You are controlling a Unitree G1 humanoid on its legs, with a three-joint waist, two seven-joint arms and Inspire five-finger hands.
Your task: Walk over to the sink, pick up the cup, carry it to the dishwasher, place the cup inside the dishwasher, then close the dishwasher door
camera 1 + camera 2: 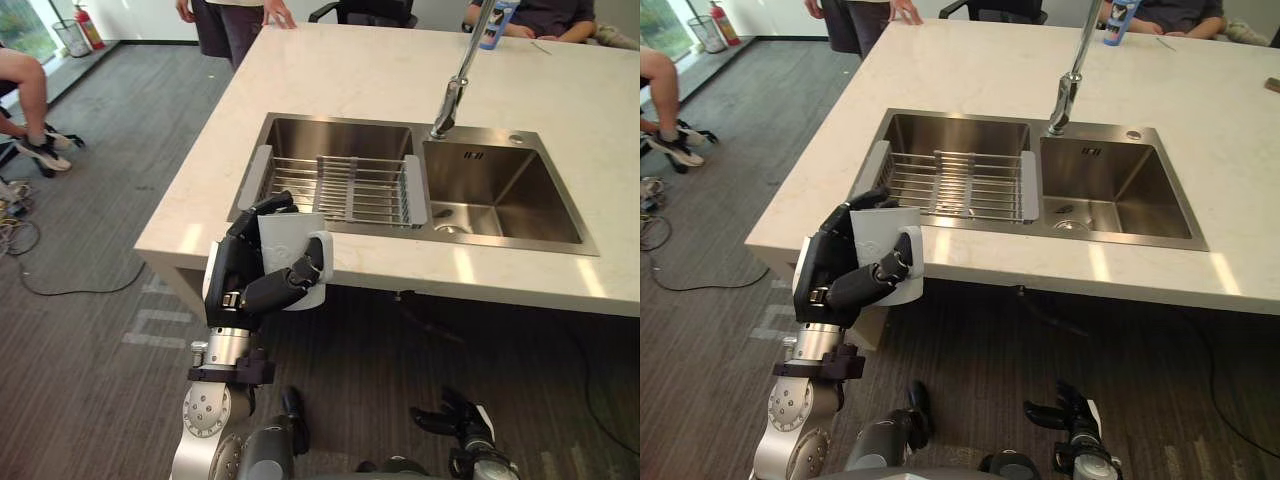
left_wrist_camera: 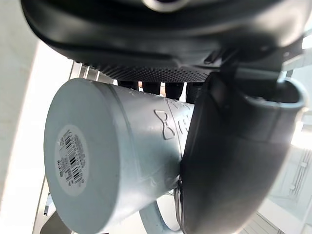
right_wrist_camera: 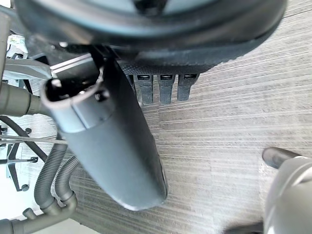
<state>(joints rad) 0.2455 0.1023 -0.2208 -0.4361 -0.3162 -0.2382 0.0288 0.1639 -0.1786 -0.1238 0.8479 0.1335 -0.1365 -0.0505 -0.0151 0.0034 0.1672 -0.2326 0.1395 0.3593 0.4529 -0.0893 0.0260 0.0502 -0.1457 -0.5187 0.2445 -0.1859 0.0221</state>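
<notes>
Dark left hand (image 1: 245, 285) is curled round the pale grey handled cup (image 1: 288, 240), seemingly just clear of the white counter (image 1: 380, 80) by the steel sink (image 1: 510, 185). Right hand (image 1: 462, 425) hangs low with its fingers relaxed. The pick-up looks done, and the next move is carrying the cup to the dishwasher, holding the grip firm.

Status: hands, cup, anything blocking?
Left hand shut on pale grey handled cup, held before front edge of white stone counter, outside steel sink. Right hand open, low over floor. People beyond counter's far side.

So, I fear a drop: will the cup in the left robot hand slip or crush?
Probably stiff: the cup holds its shape under the left robot hand's curled fingers. Its smooth wall may slip; the handle could help.
</notes>
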